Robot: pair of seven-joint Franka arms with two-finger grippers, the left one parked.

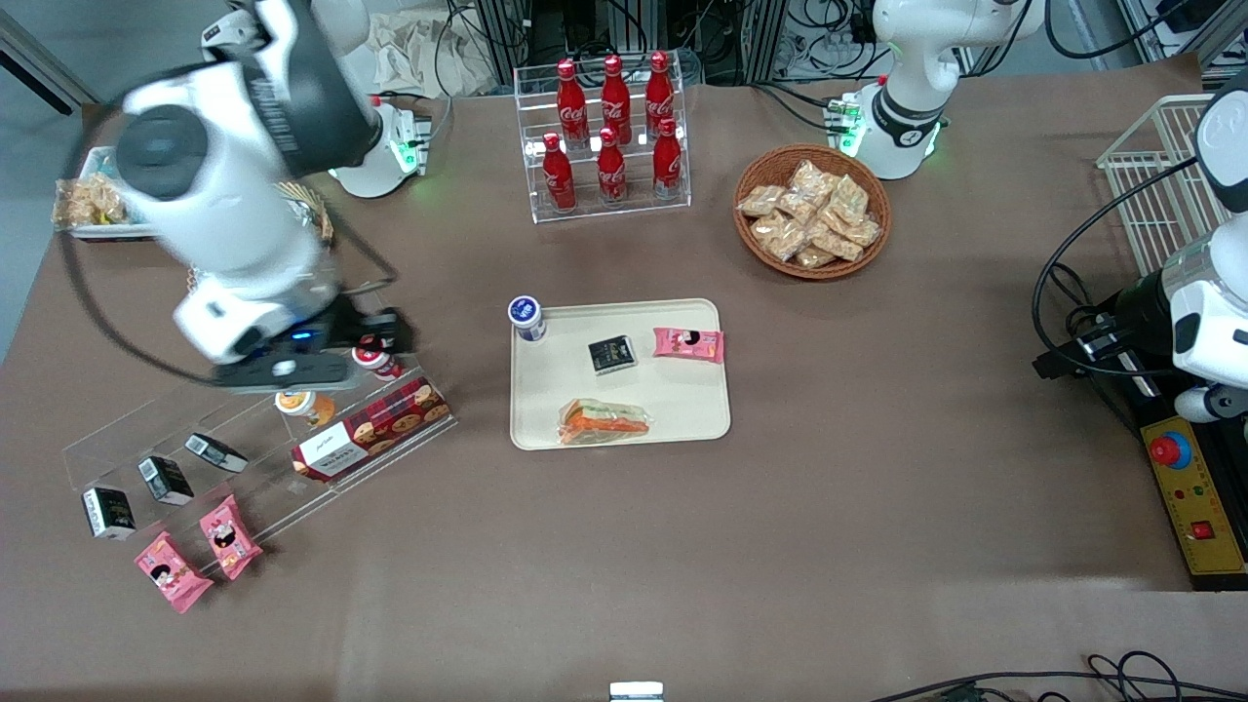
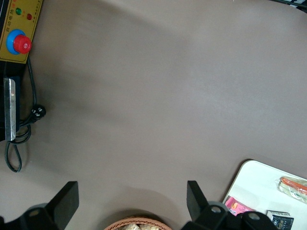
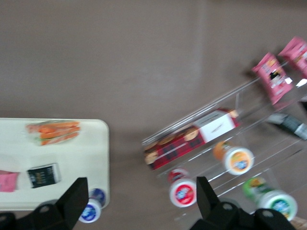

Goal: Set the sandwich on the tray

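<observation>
the wrapped sandwich (image 1: 603,421) lies flat on the cream tray (image 1: 682,409), delivered; the tool (image 3: 139,203), released and empty, hangs well clear above the acrylic snack rack (image 1: 253,444).

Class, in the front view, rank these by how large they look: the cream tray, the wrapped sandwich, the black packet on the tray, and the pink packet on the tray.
1. Tray
2. Sandwich
3. Pink packet
4. Black packet

The open pincer hovers over the clear rack, toward the working arm's end.
</observation>
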